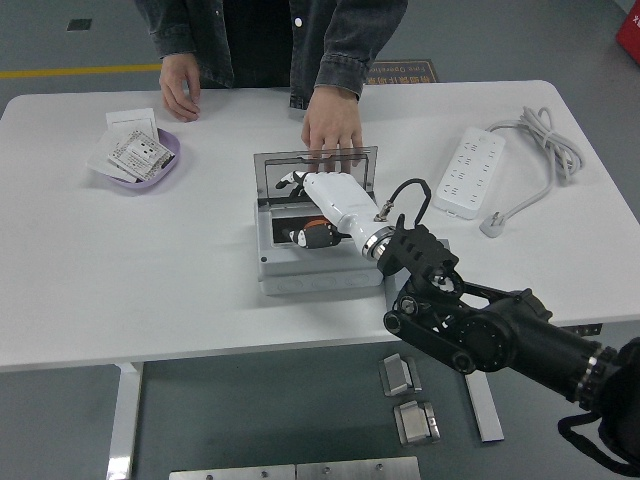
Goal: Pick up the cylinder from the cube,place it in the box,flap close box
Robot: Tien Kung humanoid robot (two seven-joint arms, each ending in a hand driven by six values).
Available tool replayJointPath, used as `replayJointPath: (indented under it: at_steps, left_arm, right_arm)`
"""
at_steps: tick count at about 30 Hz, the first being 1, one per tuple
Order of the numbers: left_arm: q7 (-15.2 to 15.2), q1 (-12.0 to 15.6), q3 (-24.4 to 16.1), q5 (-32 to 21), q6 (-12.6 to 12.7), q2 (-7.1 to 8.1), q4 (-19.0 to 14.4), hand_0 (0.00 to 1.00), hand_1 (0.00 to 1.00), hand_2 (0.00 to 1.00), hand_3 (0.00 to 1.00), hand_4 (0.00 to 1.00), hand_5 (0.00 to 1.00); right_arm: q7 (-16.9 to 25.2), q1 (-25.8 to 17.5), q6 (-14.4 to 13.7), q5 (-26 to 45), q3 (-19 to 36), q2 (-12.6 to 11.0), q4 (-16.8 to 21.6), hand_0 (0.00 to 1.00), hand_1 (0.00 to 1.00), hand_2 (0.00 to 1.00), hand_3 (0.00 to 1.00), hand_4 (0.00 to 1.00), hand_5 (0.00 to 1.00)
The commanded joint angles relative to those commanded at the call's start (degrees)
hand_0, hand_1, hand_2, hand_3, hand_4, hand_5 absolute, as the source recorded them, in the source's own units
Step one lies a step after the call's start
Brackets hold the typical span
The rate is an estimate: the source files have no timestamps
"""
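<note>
over the box [318, 270], right hand [328, 192] reaches down (fingers' state unclear).

White-shelled right hand [335, 200], black jointed arm [480, 325]

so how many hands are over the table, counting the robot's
3. The robot's right hand reaches into the open box. One person's hand rests at the lid's top edge; the other rests on the table's far left edge. The robot's left hand isn't in view.
</note>
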Motion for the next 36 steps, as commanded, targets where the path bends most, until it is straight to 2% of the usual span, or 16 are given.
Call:
replayJointPath:
  at_steps: [4,8,14,19,24,29,33,36]
  left_arm:
    - [0.0,0.4,-0.1,-0.2,0.1,-0.12,0.0,0.641,0.638,0.470,0.612,0.687,0.331]
    - [0.3,0.8,-0.6,-0.1,0.2,-0.21,0.0,0.640,0.638,0.466,0.611,0.688,0.332]
    - [0.9,1.1,-1.3,0.5,0.3,-0.07,0.0,0.641,0.638,0.466,0.611,0.688,0.332]
    - [0.9,0.9,-1.4,0.5,0.4,0.12,0.0,0.641,0.637,0.466,0.611,0.686,0.330]
    - [1.0,0.7,-1.2,0.4,0.3,0.17,0.0,0.641,0.638,0.466,0.609,0.683,0.328]
    - [0.9,0.4,-1.1,0.5,0.2,0.16,0.0,0.641,0.637,0.465,0.609,0.682,0.328]
    - [0.9,0.3,-1.0,0.6,0.2,0.11,0.0,0.641,0.637,0.465,0.609,0.682,0.328]
    - [0.9,0.4,-1.0,0.5,0.2,0.08,0.0,0.641,0.638,0.465,0.608,0.680,0.327]
  right_arm:
    - [1.8,-1.1,-1.0,5.2,0.4,-2.3,3.7,0.748,0.664,0.667,0.769,0.832,0.195]
    - [3.1,-1.7,-1.5,10.7,1.4,-5.6,8.4,0.742,0.658,0.664,0.762,0.840,0.207]
    - [1.9,0.3,-0.8,13.2,4.5,-8.1,12.9,0.737,0.652,0.663,0.756,0.849,0.228]
    - [0.7,3.5,0.3,12.0,5.9,-7.8,11.0,0.737,0.651,0.663,0.743,0.852,0.246]
    - [0.8,6.0,0.8,12.6,4.9,-6.0,6.2,0.739,0.650,0.664,0.740,0.851,0.256]
    - [1.4,6.6,0.7,13.9,2.7,-4.1,2.0,0.743,0.648,0.664,0.739,0.848,0.267]
    - [1.8,6.0,0.5,14.6,1.5,-3.9,1.4,0.743,0.648,0.664,0.739,0.848,0.267]
    - [1.9,5.0,0.2,15.1,0.8,-4.8,2.6,0.744,0.647,0.665,0.737,0.847,0.272]
